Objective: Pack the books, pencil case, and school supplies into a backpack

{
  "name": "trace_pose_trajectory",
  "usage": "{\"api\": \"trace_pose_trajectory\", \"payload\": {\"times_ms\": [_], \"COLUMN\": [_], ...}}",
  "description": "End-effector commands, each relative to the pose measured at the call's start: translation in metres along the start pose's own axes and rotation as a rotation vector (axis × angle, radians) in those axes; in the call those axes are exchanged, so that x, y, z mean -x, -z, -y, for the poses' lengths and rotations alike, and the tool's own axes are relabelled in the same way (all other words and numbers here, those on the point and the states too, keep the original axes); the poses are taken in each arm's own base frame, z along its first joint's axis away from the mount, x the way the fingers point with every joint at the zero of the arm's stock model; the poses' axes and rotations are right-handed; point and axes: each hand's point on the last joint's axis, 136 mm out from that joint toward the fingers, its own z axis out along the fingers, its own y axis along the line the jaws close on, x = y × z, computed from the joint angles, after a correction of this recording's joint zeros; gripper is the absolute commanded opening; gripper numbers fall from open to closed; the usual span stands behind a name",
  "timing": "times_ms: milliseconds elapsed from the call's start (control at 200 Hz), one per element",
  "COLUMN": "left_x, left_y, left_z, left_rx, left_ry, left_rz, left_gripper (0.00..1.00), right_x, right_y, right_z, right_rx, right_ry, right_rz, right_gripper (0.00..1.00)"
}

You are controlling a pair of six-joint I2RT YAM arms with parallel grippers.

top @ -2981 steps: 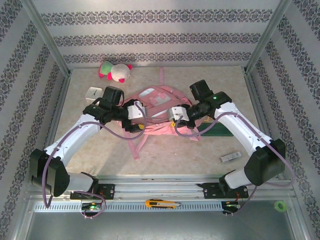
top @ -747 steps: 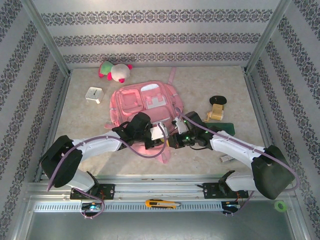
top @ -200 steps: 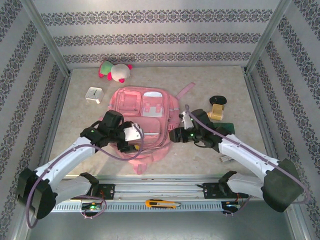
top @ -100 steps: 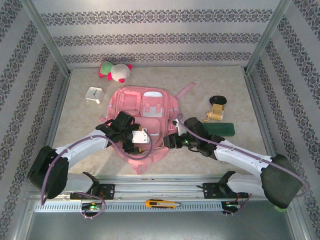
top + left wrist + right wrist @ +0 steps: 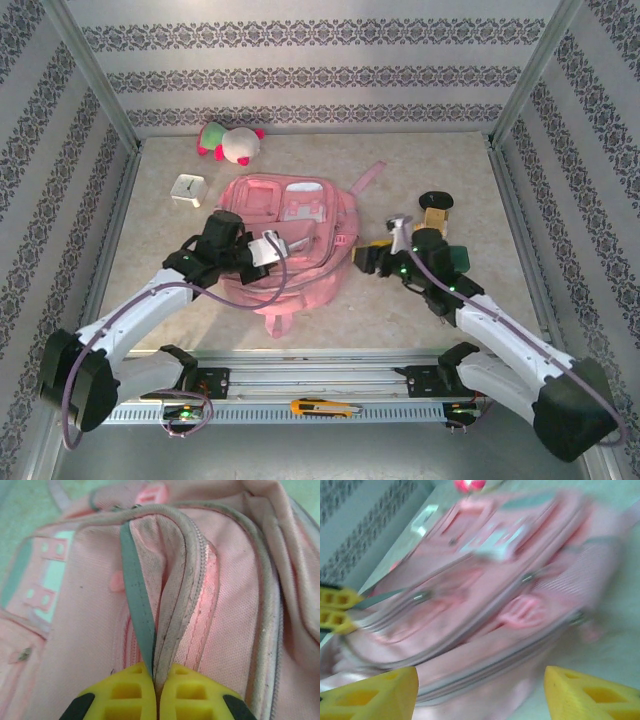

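backpack (image 5: 305,275): one counted
left claw (image 5: 156,695): closed, zip edge of backpack pinched
right claw (image 5: 481,682): held open, backpack just ahead
pencil case (image 5: 460,256): one, seen behind right claw

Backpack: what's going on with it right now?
The left pincer is shut on a zippered edge of the pink backpack, pinching it up. The right pincer is open just off the backpack's right side, holding nothing. The green pencil case lies on the table by the right arm, not yet packed.
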Motion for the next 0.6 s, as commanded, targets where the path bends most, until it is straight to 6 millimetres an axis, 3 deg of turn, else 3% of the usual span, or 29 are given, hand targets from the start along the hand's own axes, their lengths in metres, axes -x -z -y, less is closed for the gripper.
{"api": "trace_pose_trajectory", "payload": {"times_ms": [0, 215, 415, 595], "left_x": [0.049, 0.063, 0.074, 0.068], "left_y": [0.029, 0.042, 0.055, 0.055], "left_z": [-0.013, -0.021, -0.030, -0.035], "left_rx": [-0.024, -0.036, -0.020, -0.007], "left_ry": [0.041, -0.006, -0.060, -0.094], "left_rz": [0.174, 0.194, 0.209, 0.192], "left_gripper": [0.00, 0.00, 0.00, 0.00], "right_x": [0.023, 0.026, 0.024, 0.022], "right_y": [0.012, 0.004, -0.031, -0.065], "right_z": [0.003, -0.012, 0.008, 0.024], "right_rx": [0.045, 0.234, 0.291, 0.345], "right_ry": [0.125, 0.482, 0.653, 0.805], "right_rz": [0.007, -0.171, -0.352, -0.430], "right_gripper": [0.67, 0.64, 0.64, 0.60]}}
